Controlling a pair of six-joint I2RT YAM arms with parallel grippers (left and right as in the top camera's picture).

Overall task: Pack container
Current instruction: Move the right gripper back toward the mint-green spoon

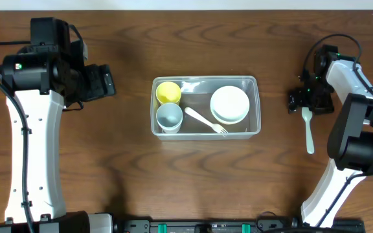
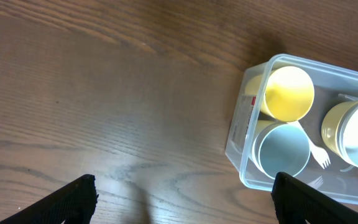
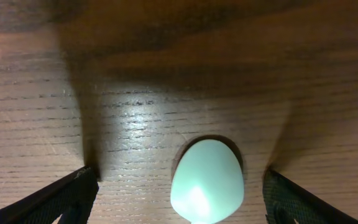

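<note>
Container (image 1: 204,79): clear tub on brown wood-grain table (image 1: 128,175), between both claws, well apart from each. Left gripper (image 2: 184,194): jaws wide, empty, above bare wood; container ahead to its right, far end cut off by frame. Right gripper (image 3: 180,182): jaws wide, straddling pale green spoon (image 3: 207,183), fingers clear of it; handle cut off at frame bottom. Room beyond far table edge indistinct.

Container (image 1: 204,79) placed mid-way on the table (image 1: 109,162), spoon (image 1: 308,129) laid well apart on its right.
Within it, a cup (image 1: 168,92) is set at the left end (a second cup (image 1: 169,116) just before it), bowls (image 1: 230,104) at the right, a fork (image 1: 205,121) between.
</note>
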